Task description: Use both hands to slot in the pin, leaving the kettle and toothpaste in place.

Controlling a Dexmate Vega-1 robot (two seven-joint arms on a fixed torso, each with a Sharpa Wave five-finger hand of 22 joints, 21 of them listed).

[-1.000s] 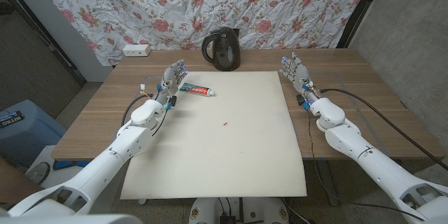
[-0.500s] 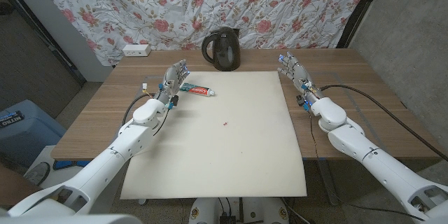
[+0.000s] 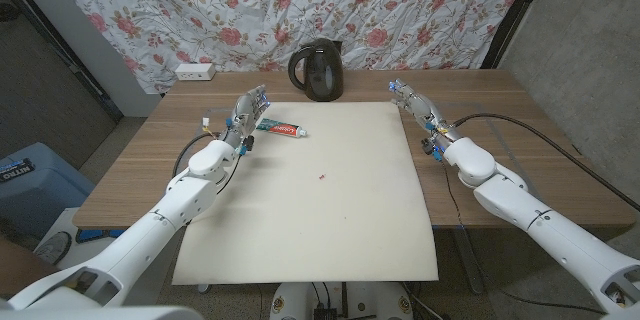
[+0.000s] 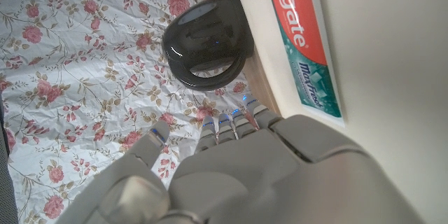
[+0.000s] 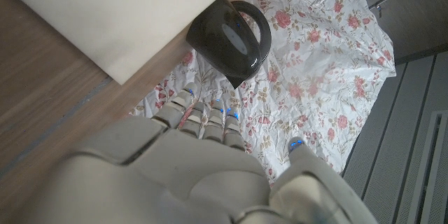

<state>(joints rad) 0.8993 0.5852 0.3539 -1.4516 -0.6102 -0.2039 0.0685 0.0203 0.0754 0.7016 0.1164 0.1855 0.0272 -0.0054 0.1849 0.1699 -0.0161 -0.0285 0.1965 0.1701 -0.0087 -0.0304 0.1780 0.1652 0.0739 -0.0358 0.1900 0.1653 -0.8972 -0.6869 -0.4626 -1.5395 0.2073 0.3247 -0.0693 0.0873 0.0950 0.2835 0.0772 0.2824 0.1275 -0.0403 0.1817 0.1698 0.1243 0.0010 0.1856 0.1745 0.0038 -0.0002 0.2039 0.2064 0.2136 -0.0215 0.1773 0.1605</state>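
Note:
A tiny red pin (image 3: 321,175) lies near the middle of the cream mat (image 3: 340,230). The black kettle (image 3: 316,72) stands just beyond the mat's far edge and also appears as the kettle (image 4: 210,42) and the kettle (image 5: 231,38) in the wrist views. The toothpaste tube (image 3: 280,130) lies at the mat's far left; the left wrist view shows the tube (image 4: 304,42) close up. My left hand (image 3: 245,115) is beside the tube's left end, fingers extended, holding nothing. My right hand (image 3: 413,108) hovers at the mat's far right corner, fingers spread and empty.
A white power strip (image 3: 194,71) lies at the table's far left corner. A flowered cloth (image 3: 330,0) hangs behind the table. A blue bin (image 3: 25,182) stands on the floor to the left. A black cable (image 3: 540,160) trails over the table's right side.
My right hand has moved left, from the bare wood toward the mat's far right corner. The left hand, kettle, tube and pin have not moved.

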